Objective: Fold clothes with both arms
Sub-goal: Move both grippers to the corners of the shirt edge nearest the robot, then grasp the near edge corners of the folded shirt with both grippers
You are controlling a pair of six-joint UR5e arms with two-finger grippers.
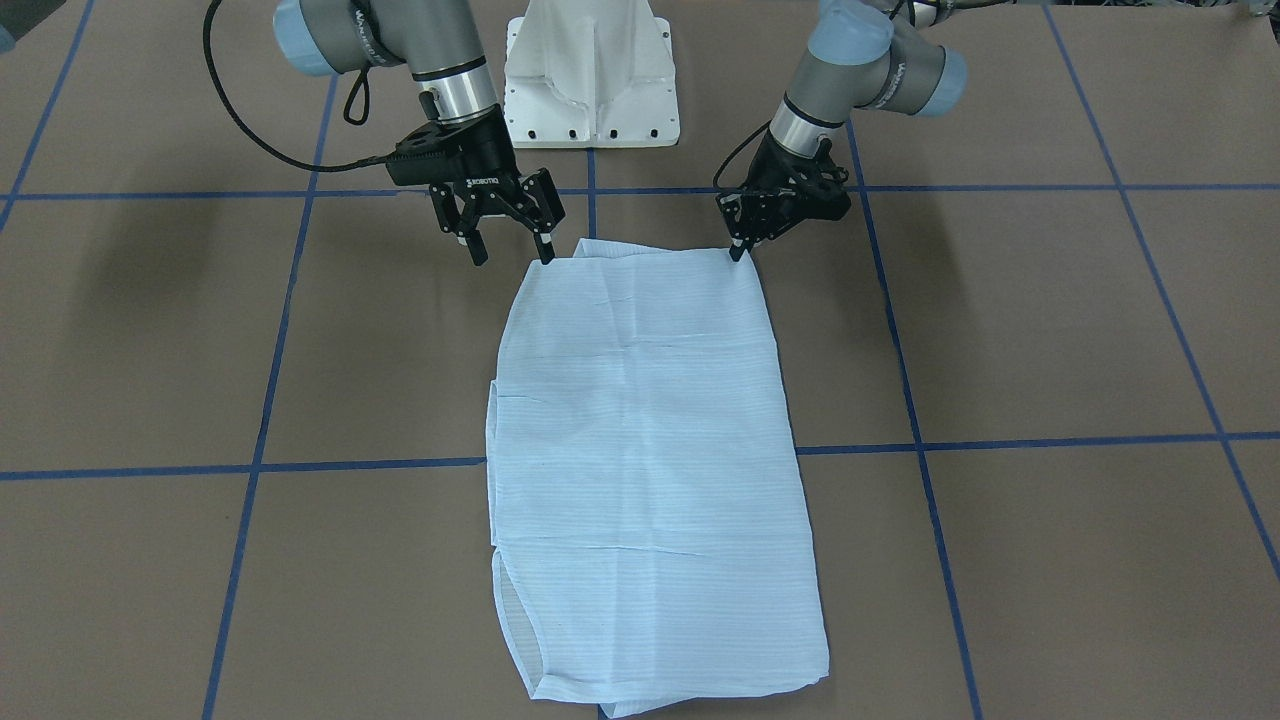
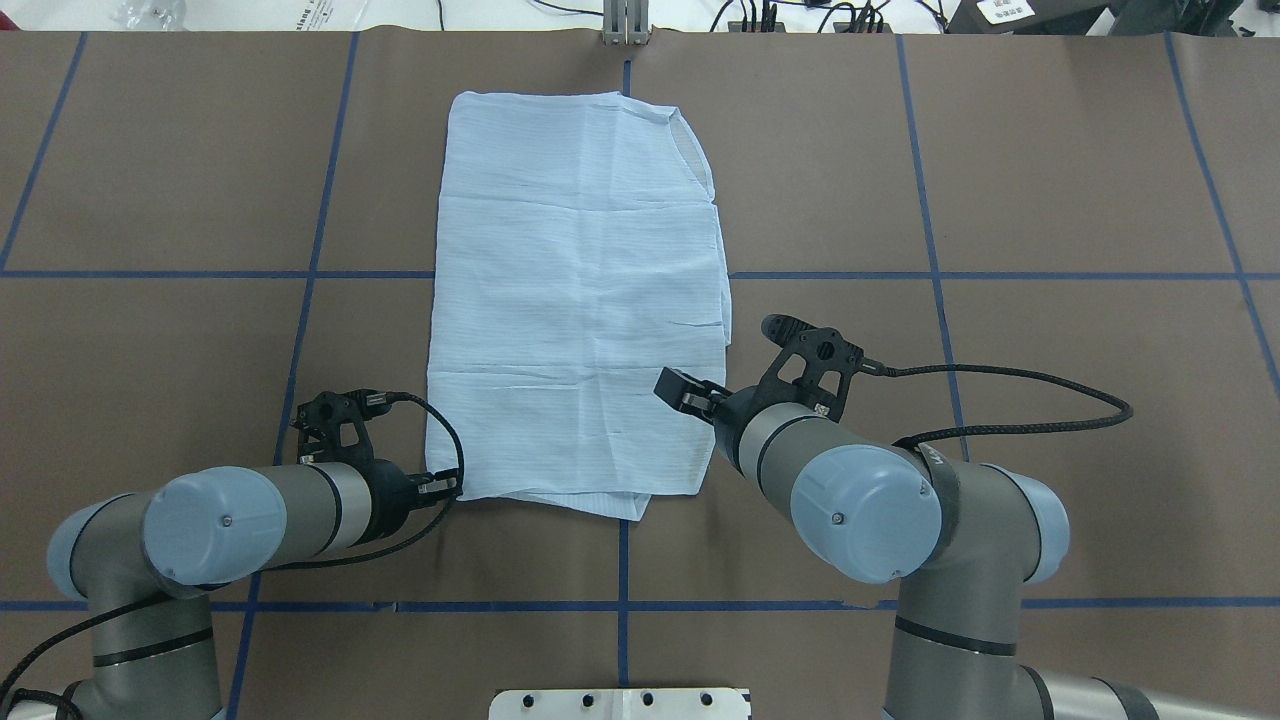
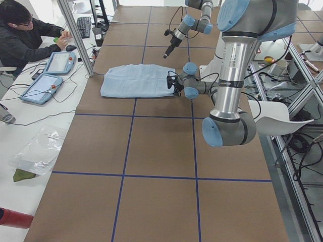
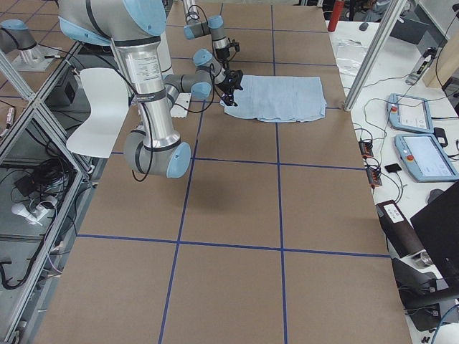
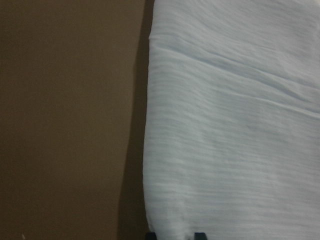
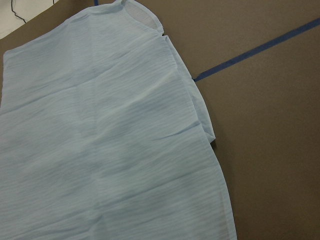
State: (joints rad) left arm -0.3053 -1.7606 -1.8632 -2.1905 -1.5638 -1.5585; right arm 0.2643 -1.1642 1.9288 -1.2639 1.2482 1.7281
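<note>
Shirt corners at left claw and right claw, table around.

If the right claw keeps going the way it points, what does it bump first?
Likely the shirt: the open right gripper points down at its corner nearest the robot. Its outer fingertip might meet the table instead; depth is unclear.

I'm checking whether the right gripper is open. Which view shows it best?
The exterior front-facing view: the right gripper faces the camera, fingers spread, by a corner of the shirt. The overhead view shows it from behind, partly hidden; the side views show it small; its own wrist camera shows only shirt and table.
</note>
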